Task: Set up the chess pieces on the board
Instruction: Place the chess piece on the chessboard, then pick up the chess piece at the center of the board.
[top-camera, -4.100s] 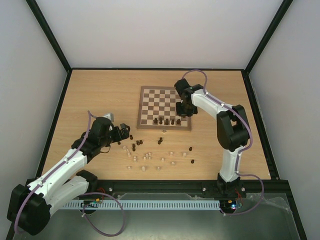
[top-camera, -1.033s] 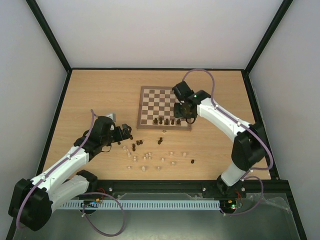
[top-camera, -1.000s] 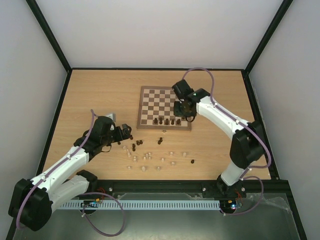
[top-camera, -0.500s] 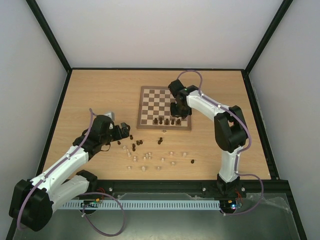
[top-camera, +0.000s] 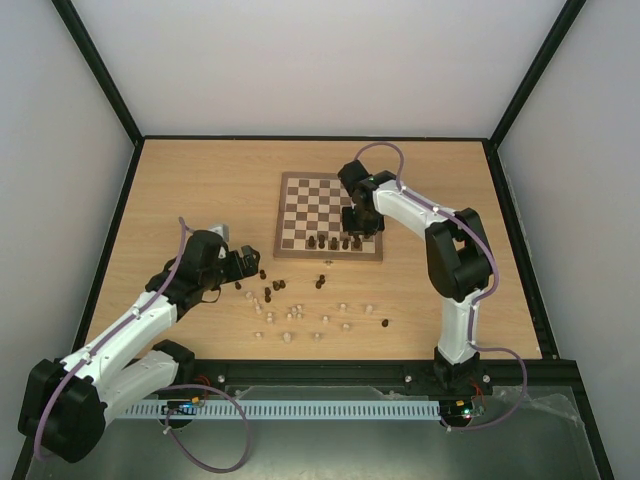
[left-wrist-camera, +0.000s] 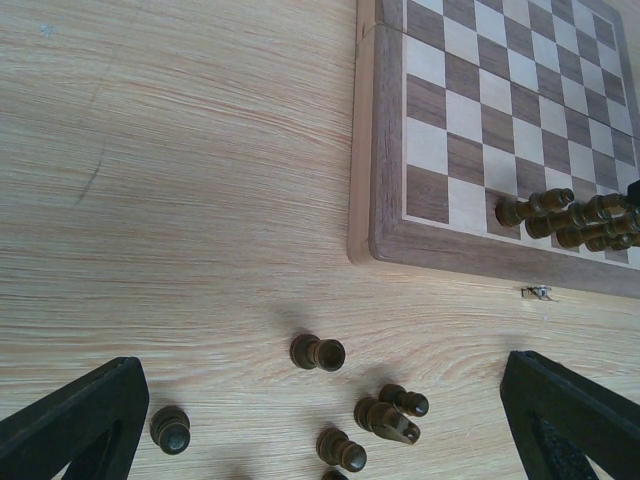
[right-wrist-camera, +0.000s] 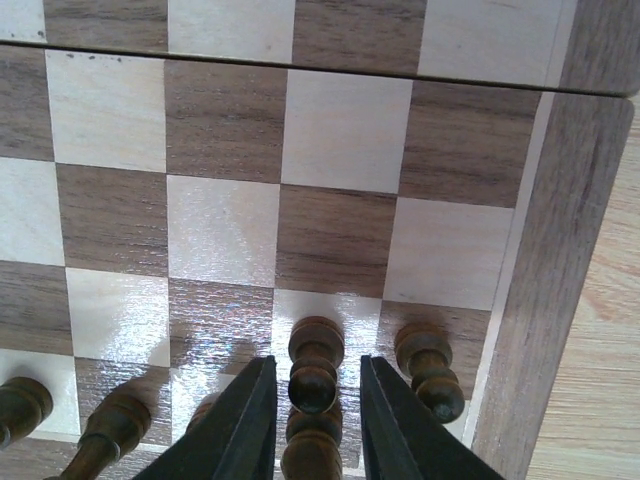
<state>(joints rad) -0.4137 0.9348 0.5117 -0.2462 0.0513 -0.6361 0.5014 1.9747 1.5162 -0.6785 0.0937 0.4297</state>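
The board (top-camera: 310, 200) lies at the table's far middle, with several dark chess pieces (top-camera: 333, 243) along its near edge. My right gripper (top-camera: 352, 222) is open above them; in the right wrist view its jaws straddle an upright dark pawn (right-wrist-camera: 316, 375) with a gap on each side, and another dark pawn (right-wrist-camera: 428, 365) stands to the right. My left gripper (top-camera: 250, 265) is wide open and empty over loose dark pieces (left-wrist-camera: 318, 352) on the table, near the board's corner (left-wrist-camera: 470, 110). Loose pale pieces (top-camera: 300, 318) lie closer to the arms.
A lone dark piece (top-camera: 384, 323) lies right of the loose group. The board's raised brown frame (right-wrist-camera: 560, 250) runs just right of my right gripper. Black rails edge the table (top-camera: 180, 190).
My right gripper has shifted a little left along the board's near rows, and its elbow has swung in. My left arm has barely moved.
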